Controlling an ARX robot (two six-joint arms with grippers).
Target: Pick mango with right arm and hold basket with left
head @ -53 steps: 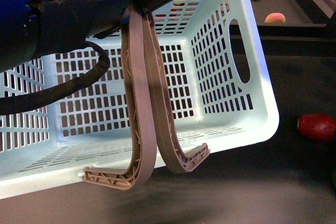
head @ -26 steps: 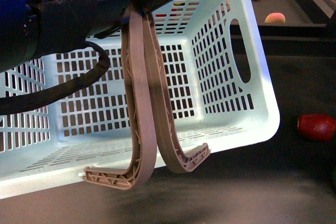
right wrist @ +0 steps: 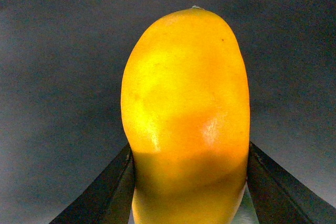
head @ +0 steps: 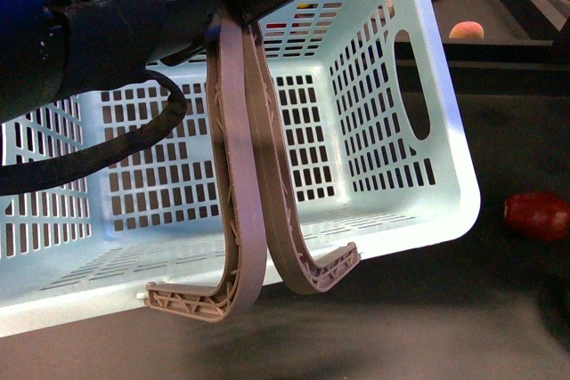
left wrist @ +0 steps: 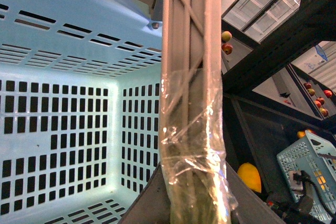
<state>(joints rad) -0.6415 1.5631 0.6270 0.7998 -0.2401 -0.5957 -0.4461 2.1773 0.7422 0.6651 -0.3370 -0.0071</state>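
Left end effector (left wrist: pixel 195 205) clamps basket (head: pixel 419 202) handles (head: pixel 245 175), basket tilted, right rim clear of red fruit (head: pixel 537 215); right end effector (right wrist: pixel 189 192) pinches mango (right wrist: pixel 186 103), bare dark table (right wrist: pixel 52 77) around

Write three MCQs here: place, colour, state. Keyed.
1. Relative to the basket, the dark red fruit lies: A) inside B) outside, to its right C) under it
2. Basket handles are: A) taupe-brown B) white C) green
3. The mango is: A) in the basket B) on a shelf C) clamped in the right gripper
1B, front view shows it on the dark surface beside the basket; 2A, both handles look taupe-brown; 3C, right wrist view shows fingers against both its sides.
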